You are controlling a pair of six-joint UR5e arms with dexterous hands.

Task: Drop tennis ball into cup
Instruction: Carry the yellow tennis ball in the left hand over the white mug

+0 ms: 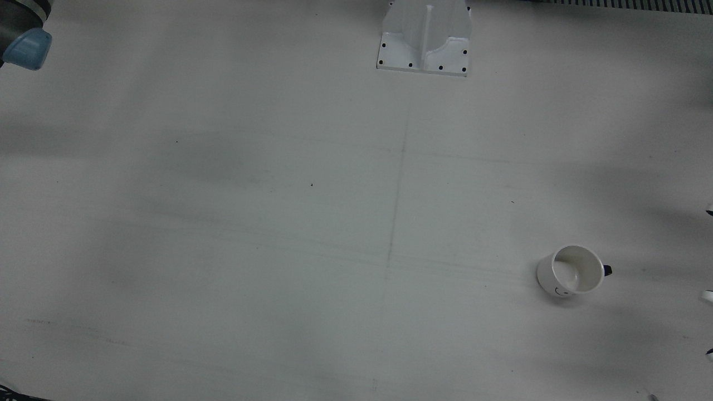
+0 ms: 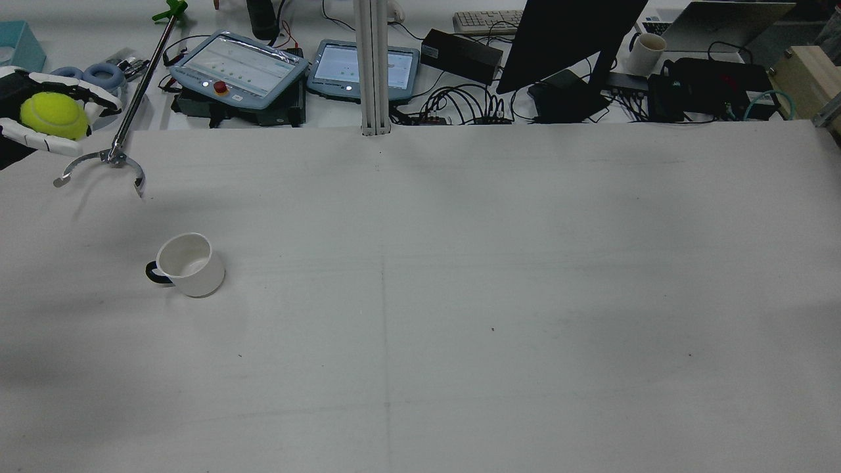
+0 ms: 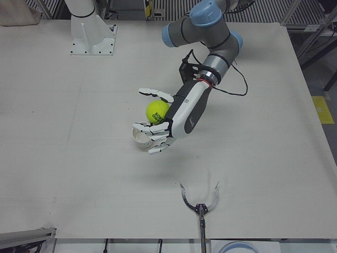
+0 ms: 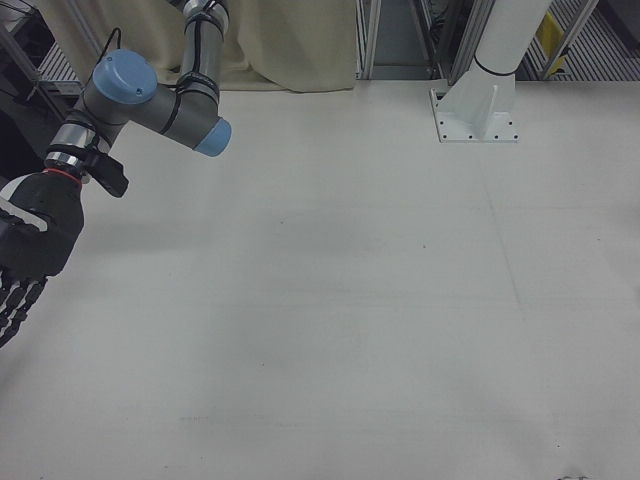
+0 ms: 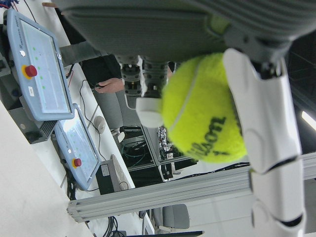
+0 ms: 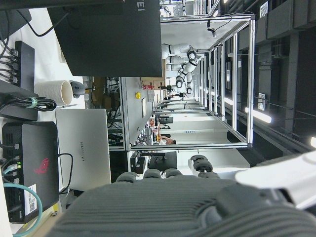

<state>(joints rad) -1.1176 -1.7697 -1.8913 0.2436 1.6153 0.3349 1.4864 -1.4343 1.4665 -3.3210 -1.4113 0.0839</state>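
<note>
Cup (image 2: 191,264) upright on table (image 2: 460,295), robot's left half. Left hand (image 3: 166,126) with tennis ball (image 3: 157,111) above and beyond cup. Grabber tool (image 2: 108,161) on table beyond cup, near far edge.

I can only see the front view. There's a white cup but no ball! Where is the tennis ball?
Observer: The left robot hand holds the tennis ball, raised in the air.
Child: Is it over the cup yet?
Observer: Not yet. In the rear view the tennis ball sits off to the side of the cup, not above its opening.
Child: What's the other hand doing?
Observer: The right robot hand is open and holds nothing.
</note>
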